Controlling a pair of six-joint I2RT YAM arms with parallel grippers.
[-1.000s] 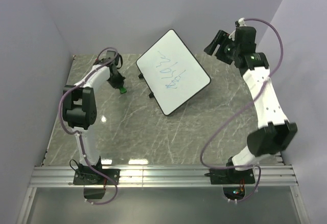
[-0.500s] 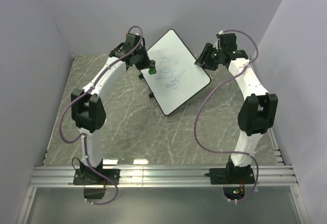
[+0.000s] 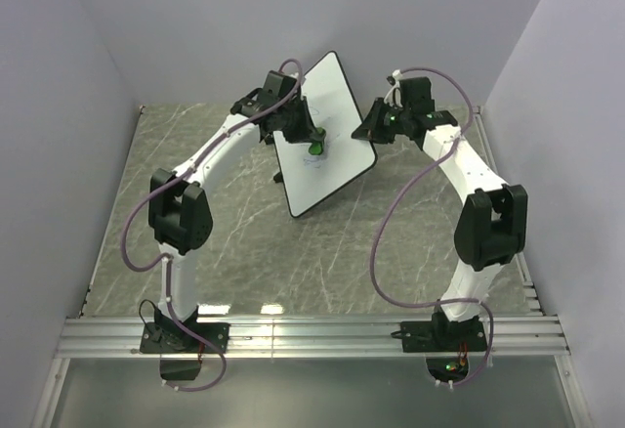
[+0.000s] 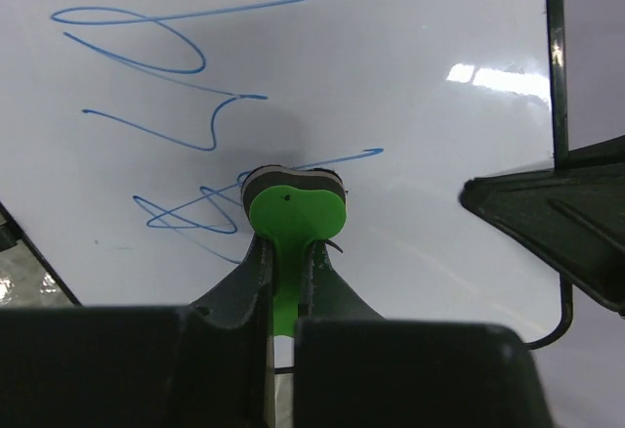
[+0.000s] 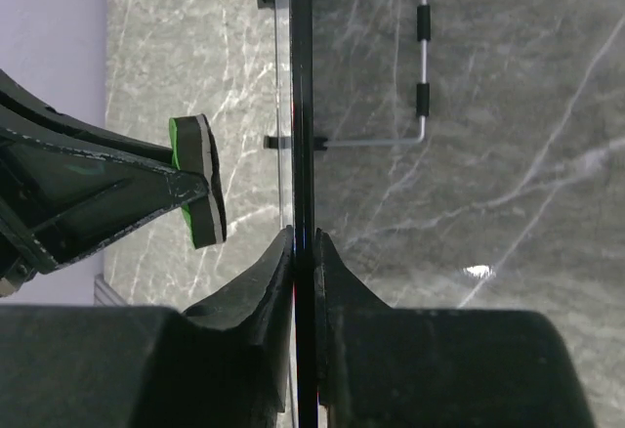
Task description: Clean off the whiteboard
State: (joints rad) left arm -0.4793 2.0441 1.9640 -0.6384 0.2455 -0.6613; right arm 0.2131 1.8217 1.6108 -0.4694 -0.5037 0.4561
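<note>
The whiteboard (image 3: 337, 91) stands tilted up on the table, with blue scribbles (image 4: 146, 47) on its white face (image 4: 420, 66). My left gripper (image 3: 311, 138) (image 4: 285, 252) is shut on the green eraser (image 3: 317, 145) (image 4: 293, 211), whose pad is just off the board over the lower scribble. My right gripper (image 3: 367, 129) (image 5: 304, 244) is shut on the board's black right rim (image 5: 301, 76), seen edge-on. In the right wrist view the eraser (image 5: 200, 193) is to the board's left.
The grey marble table (image 3: 244, 242) is boxed in by lilac walls at the left, back and right. A metal rail (image 3: 312, 335) runs along the near edge. The board's wire stand (image 5: 422, 66) juts out from its back.
My left arm swung right from the table and brought the eraser close to the board's face. My right gripper came in and closed on the board's right rim. The board now stands steeper.
</note>
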